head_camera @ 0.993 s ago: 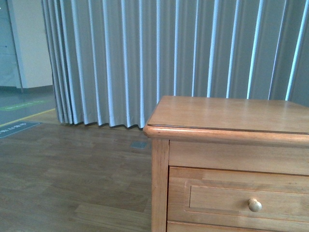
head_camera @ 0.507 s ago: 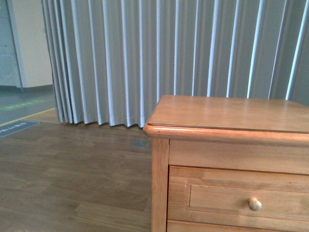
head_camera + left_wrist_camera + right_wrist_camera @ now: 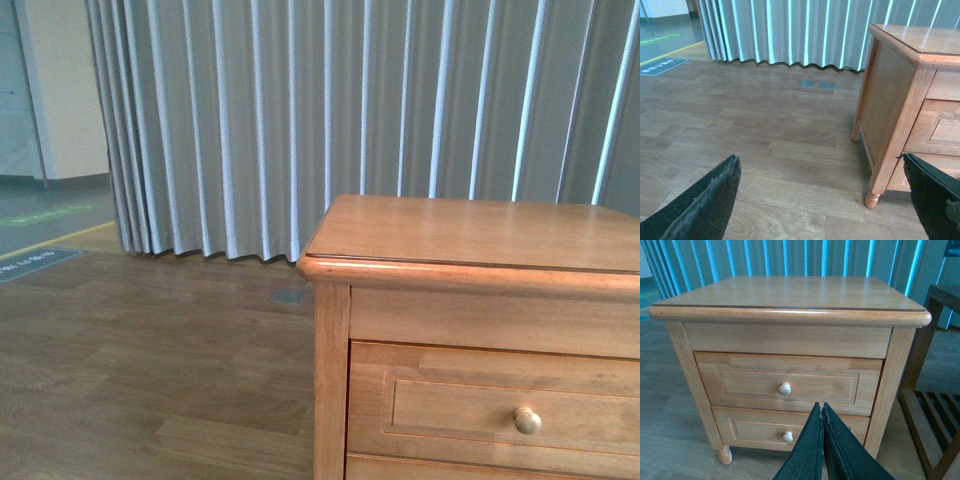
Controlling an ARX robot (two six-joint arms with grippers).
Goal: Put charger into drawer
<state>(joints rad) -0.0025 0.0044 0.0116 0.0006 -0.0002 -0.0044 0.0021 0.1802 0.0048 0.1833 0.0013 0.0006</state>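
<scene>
The drawer is the upper one of a honey-coloured wooden cabinet; it is closed, with one round pale knob. In the front view the drawer and its knob sit at the lower right. The charger is out of view in every frame. My right gripper is shut with nothing in it, in front of the cabinet at the height of the lower drawer. My left gripper hangs open over the floor beside the cabinet's left side, holding nothing.
A shorter lower drawer with a like knob is closed. A dark slatted wooden rack stands right of the cabinet. Grey pleated curtains hang behind. Wooden floor stretches left of the cabinet.
</scene>
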